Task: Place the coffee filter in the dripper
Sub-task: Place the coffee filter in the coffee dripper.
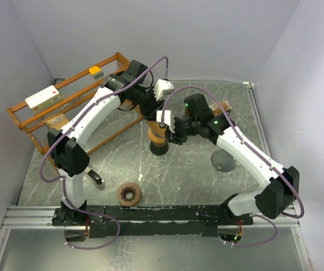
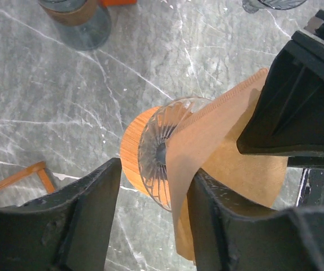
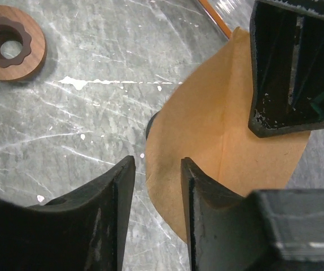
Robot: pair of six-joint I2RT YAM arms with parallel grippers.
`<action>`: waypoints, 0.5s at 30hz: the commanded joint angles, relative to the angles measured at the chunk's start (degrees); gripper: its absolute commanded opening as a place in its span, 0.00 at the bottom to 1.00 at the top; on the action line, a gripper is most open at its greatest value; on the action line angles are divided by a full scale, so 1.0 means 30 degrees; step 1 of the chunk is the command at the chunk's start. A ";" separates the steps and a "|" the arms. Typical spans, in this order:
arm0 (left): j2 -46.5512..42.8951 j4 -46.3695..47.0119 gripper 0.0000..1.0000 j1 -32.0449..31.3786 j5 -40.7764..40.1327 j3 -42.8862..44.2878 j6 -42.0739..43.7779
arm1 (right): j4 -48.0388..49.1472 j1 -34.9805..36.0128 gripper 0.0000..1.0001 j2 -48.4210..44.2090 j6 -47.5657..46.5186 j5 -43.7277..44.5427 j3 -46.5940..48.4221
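Your left fingers (image 2: 88, 214) stand apart with nothing clamped between them; the brown paper filter (image 2: 224, 147) runs just beside the inner face of one. Your right fingers (image 3: 108, 209) are parted too and grip nothing, with the filter's edge close by. The filter sits in the ribbed glass dripper (image 2: 156, 147) at mid-bench (image 2: 66, 101), covering one side of the cone — the other side shows bare.

Nothing here is readable from where I stand: the white box (image 1: 42, 97) on the rack (image 1: 71, 78) bears a red printed patch, its lettering too small to read.
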 commanded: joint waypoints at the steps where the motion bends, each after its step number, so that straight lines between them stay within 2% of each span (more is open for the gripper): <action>1: -0.1181 0.1282 0.64 0.0104 -0.0745 -0.0355 -0.0403 | -0.0402 -0.0075 0.40 0.0124 -0.0314 -0.0283 0.0550; 7: -0.1204 0.1466 0.84 0.0115 -0.1043 -0.0665 -0.0503 | -0.0257 -0.0068 0.44 0.0382 -0.0258 -0.0436 0.0607; 12: -0.1007 0.1770 0.93 0.0054 -0.1607 -0.0951 -0.0517 | -0.0194 -0.0082 0.46 0.0767 -0.0243 -0.0425 0.0712; 15: -0.0952 0.2100 0.94 0.0031 -0.2018 -0.1175 -0.0565 | -0.0088 -0.0064 0.48 0.0858 -0.0228 -0.0386 0.0732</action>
